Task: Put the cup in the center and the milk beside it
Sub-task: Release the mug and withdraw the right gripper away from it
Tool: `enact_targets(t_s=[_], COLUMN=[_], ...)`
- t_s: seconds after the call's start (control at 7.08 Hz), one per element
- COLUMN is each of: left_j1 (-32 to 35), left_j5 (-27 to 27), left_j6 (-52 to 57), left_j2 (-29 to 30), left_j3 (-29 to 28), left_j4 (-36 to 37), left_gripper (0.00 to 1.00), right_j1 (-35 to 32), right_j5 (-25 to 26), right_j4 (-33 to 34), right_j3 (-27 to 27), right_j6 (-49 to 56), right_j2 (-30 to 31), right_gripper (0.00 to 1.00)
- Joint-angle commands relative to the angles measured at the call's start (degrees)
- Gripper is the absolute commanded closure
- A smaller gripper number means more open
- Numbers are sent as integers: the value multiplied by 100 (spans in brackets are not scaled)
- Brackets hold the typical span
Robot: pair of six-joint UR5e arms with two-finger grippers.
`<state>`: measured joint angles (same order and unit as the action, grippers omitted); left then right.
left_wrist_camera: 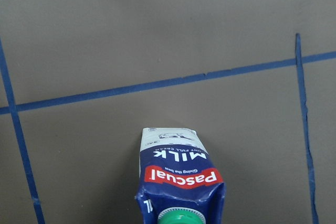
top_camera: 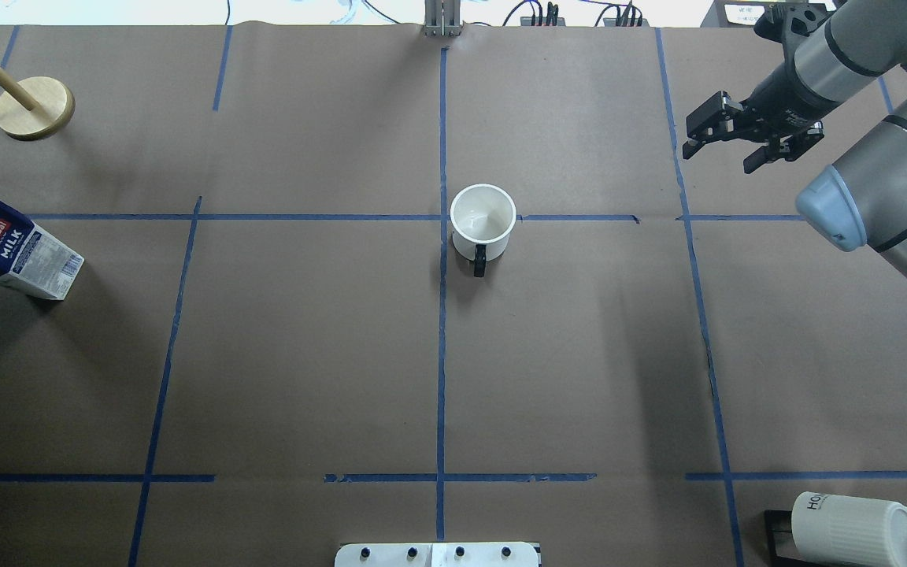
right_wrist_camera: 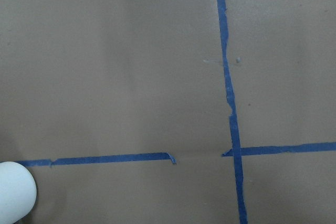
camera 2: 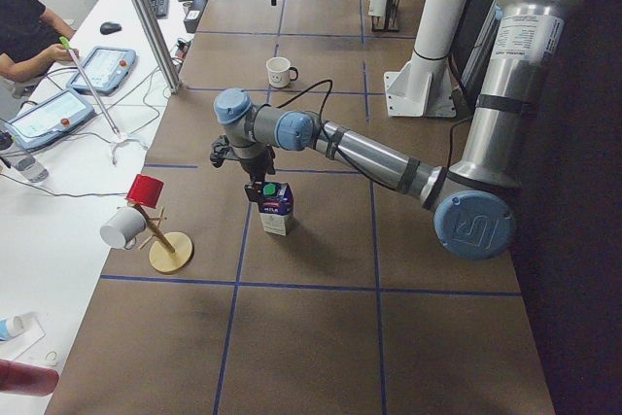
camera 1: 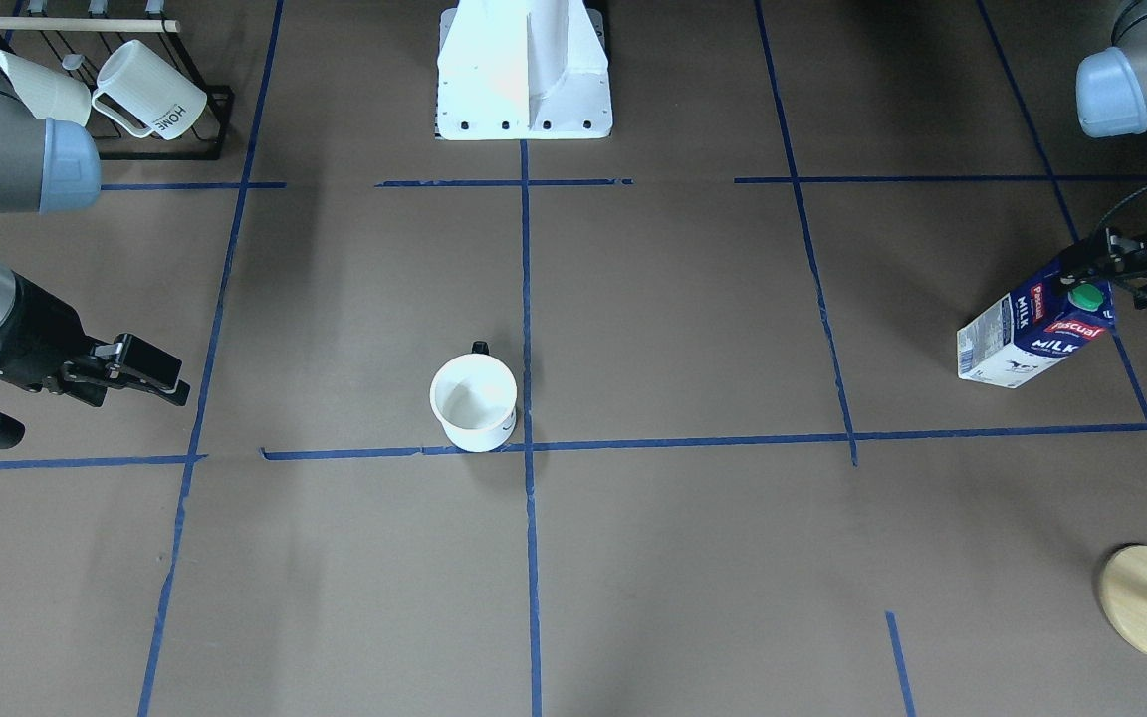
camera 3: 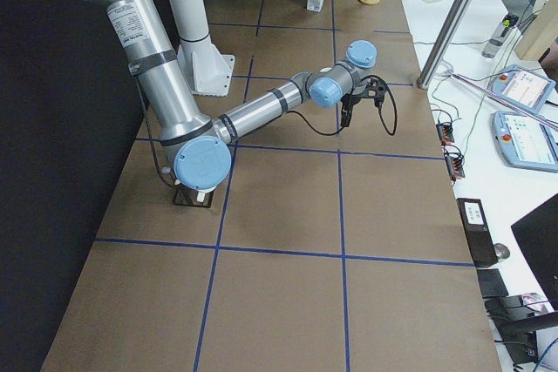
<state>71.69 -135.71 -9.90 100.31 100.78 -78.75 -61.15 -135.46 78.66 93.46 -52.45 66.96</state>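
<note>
At the crossing of blue tape lines in the middle of the brown paper table stands the smooth white mug with the small black handle. It is upright and empty. It sits just on my right side of the crossing, its base touching the tape, with the handle pointing back toward my white base mount.

Well away from the crossing on my left stands the tall dark-blue and white gable-top milk carton with the red Pascual label and green round cap. It is well in from the table's edge. My left claw is right at the carton's top, over the cap. I cannot tell whether its fingers are clamped on the gable or only around it. My left wrist camera looks straight down the carton's front and shows no fingers.

My right claw hovers well to my right of the crossing, on the far side of the cross line. Its fingers are spread apart with nothing between them, clear of the mug.

Farther from me than the carton on that left side is a round wooden stand with a peg. Near my base on the right of the crossing, a black wire rack holds ribbed white mugs printed HOME.
</note>
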Motion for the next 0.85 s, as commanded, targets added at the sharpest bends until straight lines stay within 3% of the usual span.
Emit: enact_targets(t_s=[0.0,0.28,0.42,0.57,0.71], left_j1=[-163,-330,-339,-339,-339], left_j5=[36,36,36,36,44], left_j6=[-12,-12,-3,-3,-12], left_j2=[-3,-3,-3,-12,-3], left_j3=[-111,-234,-260,-261,-269], left_j4=[0,0,0,9,9], left_gripper=[0,0,6,75,96], right_j1=[50,77,95,77,77], right_j5=[11,38,38,38,38], right_j4=[0,0,0,0,0], right_j3=[-3,-3,14,75,67], right_j6=[-11,-11,-37,-63,-63], right_j2=[2,2,2,2,10], right_gripper=[0,0,0,0,0])
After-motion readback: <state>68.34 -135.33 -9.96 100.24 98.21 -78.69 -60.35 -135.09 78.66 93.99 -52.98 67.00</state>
